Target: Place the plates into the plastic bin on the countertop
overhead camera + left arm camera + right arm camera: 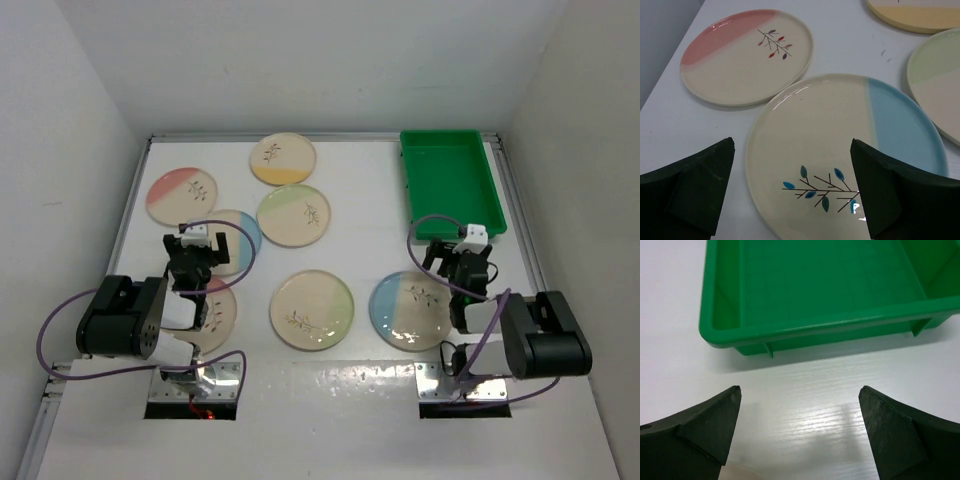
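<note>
Several round cream plates lie flat on the white countertop (356,245). A blue-sectioned plate (840,135) sits right under my left gripper (792,165), which is open above its leaf sprig and holds nothing. A pink-sectioned plate (745,57) lies beyond it to the left. The empty green plastic bin (450,185) stands at the back right. My right gripper (800,410) is open over bare countertop just short of the bin's near wall (815,332). Another blue-sectioned plate (411,310) lies partly under the right arm.
A yellow-sectioned plate (282,159) and a green-sectioned plate (293,216) lie at the back middle. Another green-sectioned plate (312,310) sits at the front centre. Another pink-sectioned plate (215,312) is partly hidden under the left arm. White walls close in the sides and back.
</note>
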